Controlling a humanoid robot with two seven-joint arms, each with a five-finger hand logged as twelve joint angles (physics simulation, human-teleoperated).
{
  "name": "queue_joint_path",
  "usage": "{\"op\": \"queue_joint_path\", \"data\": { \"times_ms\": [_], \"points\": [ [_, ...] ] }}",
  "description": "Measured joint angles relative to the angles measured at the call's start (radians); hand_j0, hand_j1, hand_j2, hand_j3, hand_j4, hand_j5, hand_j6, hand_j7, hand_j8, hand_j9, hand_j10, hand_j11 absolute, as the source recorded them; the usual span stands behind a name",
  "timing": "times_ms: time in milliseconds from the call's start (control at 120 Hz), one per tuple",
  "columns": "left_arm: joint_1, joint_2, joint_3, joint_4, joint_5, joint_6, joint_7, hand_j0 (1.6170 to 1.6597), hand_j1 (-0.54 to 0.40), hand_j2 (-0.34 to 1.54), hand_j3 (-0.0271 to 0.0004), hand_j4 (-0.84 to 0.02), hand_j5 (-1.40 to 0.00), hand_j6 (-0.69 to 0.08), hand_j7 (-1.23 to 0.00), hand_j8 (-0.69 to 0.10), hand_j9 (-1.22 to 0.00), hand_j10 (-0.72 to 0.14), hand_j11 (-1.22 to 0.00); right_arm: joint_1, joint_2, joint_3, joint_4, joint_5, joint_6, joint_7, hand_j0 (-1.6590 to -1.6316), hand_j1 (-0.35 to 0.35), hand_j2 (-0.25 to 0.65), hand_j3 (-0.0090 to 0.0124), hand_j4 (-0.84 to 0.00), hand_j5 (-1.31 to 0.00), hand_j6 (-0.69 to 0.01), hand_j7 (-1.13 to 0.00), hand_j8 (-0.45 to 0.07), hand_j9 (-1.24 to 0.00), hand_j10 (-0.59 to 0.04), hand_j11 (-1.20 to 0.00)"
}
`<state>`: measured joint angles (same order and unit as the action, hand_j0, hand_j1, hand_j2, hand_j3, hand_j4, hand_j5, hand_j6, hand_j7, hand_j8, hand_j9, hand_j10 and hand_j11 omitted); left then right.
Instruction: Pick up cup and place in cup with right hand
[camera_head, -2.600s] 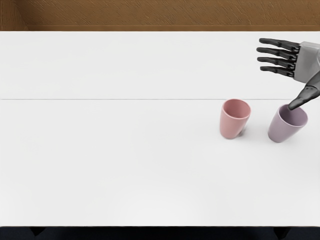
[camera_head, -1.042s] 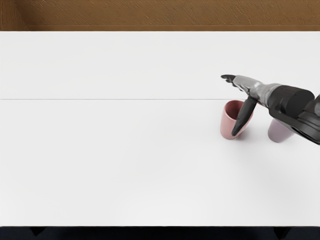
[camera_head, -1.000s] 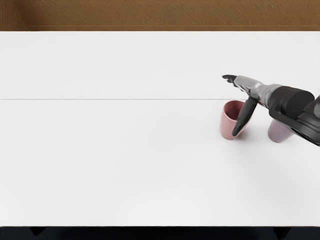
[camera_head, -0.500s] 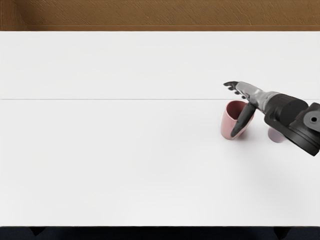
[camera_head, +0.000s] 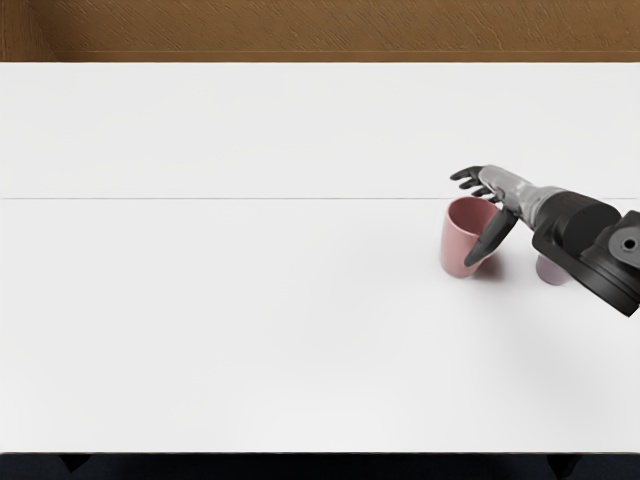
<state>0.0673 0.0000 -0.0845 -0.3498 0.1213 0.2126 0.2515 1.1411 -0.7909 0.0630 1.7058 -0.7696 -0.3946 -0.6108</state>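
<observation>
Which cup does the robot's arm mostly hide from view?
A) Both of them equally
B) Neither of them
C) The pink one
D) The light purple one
D: only the base of the light purple cup peeks out from under the right arm, while most of the pink cup shows.

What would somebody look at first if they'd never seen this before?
Probably the robot's right hand, reaching in from the right with its thumb in front of a pink cup. Next, perhaps the big white table. A pale purple cup is easy to miss, peeking out from under the dark arm.
</observation>
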Motion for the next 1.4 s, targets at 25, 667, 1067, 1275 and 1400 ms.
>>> {"op": "queue_joint_path", "data": {
  "times_ms": [25,667,1067,1275,1400],
  "points": [
    [0.0,0.0,0.0,0.0,0.0,0.0,0.0,1.6581,0.349,0.0,-0.0001,0.0,0.0,0.0,0.0,0.0,0.0,0.0,0.0,-0.001,0.0,0.0,0.0,0.0,0.0,0.0,-1.6581,-0.113,-0.031,0.0,-0.197,-0.25,-0.199,-0.25,-0.198,-0.25,-0.196,-0.25],
    [0.0,0.0,0.0,0.0,0.0,0.0,0.0,1.6581,0.349,0.0,-0.0001,0.0,0.0,0.0,0.0,0.0,0.0,0.0,0.0,0.014,-0.017,0.002,-0.001,0.011,0.098,0.0,-1.6581,-0.036,-0.04,0.0,-0.258,-0.33,-0.26,-0.33,-0.259,-0.33,-0.258,-0.33],
    [-0.001,0.0,0.0,0.0,0.0,0.0,0.0,1.6581,0.349,0.0,-0.0001,0.0,0.0,0.0,0.0,0.0,0.0,0.0,0.0,0.017,-0.023,0.005,-0.001,0.034,0.13,0.0,-1.6569,0.028,-0.057,0.0,-0.346,-0.45,-0.351,-0.45,-0.311,-0.45,-0.341,-0.46],
    [-0.001,0.0,0.0,0.0,0.0,0.0,0.0,1.6581,0.349,0.0,-0.0001,0.0,0.0,0.0,0.0,0.0,0.0,0.0,0.0,0.027,-0.024,0.006,-0.001,0.055,0.132,0.0,-1.6563,0.047,-0.076,-0.0003,-0.356,-0.51,-0.355,-0.49,-0.273,-0.5,-0.307,-0.49],
    [0.0,0.0,0.0,0.0,0.0,0.0,0.0,1.6581,0.349,0.0,-0.0001,0.0,0.0,0.0,0.0,0.0,0.0,0.0,0.0,0.045,-0.025,0.007,-0.001,0.062,0.136,0.0,-1.6559,0.048,-0.086,-0.0004,-0.362,-0.53,-0.344,-0.5,-0.256,-0.52,-0.296,-0.51]
  ]
}}
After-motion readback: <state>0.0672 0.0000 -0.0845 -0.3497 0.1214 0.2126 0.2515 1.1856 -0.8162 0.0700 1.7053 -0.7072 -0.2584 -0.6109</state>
